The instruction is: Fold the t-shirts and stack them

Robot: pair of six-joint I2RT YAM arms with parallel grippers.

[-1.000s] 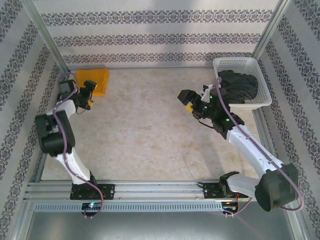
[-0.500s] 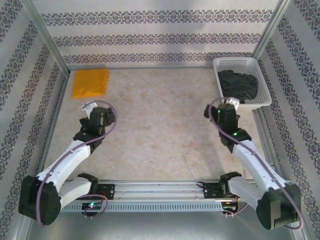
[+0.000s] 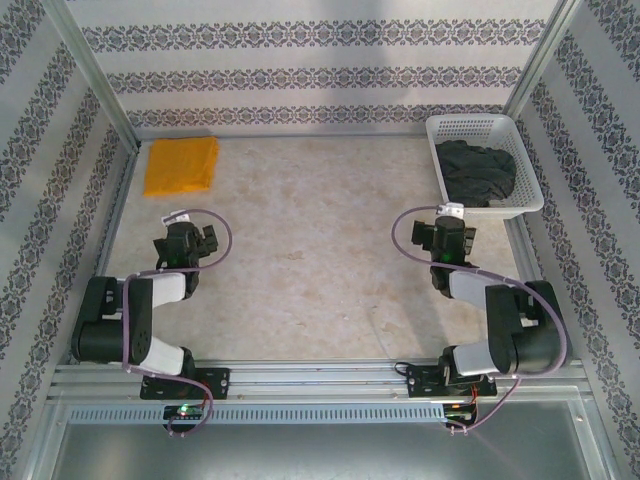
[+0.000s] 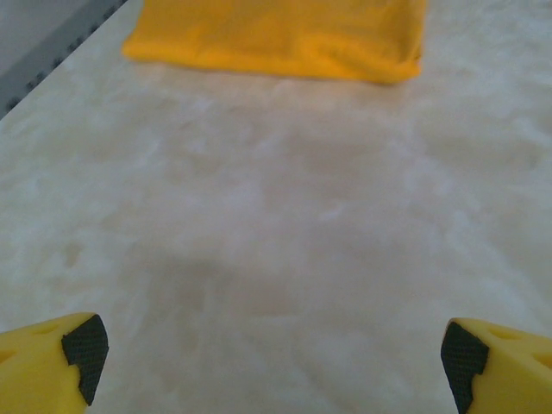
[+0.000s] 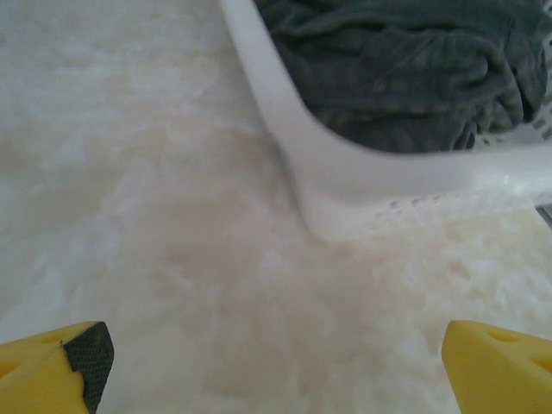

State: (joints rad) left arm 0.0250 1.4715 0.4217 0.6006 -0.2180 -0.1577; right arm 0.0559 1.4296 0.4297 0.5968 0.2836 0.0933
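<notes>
The orange-yellow t-shirt (image 3: pixel 181 165) lies folded flat at the table's far left corner; in the left wrist view this t-shirt (image 4: pixel 285 34) is ahead of my fingers. The dark grey t-shirt (image 3: pixel 478 172) sits crumpled inside the white lattice basket (image 3: pixel 470 122) at the far right, and shows over the rim (image 5: pixel 345 172) as a bunched heap (image 5: pixel 405 69). My left gripper (image 3: pixel 188 238) (image 4: pixel 276 362) is open over bare table, well short of the orange shirt. My right gripper (image 3: pixel 443 232) (image 5: pixel 272 362) is open, just short of the basket's near corner.
Patterned walls and metal posts enclose the table on three sides. Both arms are folded back near their bases on the rail at the near edge (image 3: pixel 320 378). A metal strip (image 4: pixel 52 60) runs along the left wall.
Both arms have drawn back toward the near edge and folded up. The left gripper left the orange shirt; the right moved toward the basket. Both jaws stayed open.
</notes>
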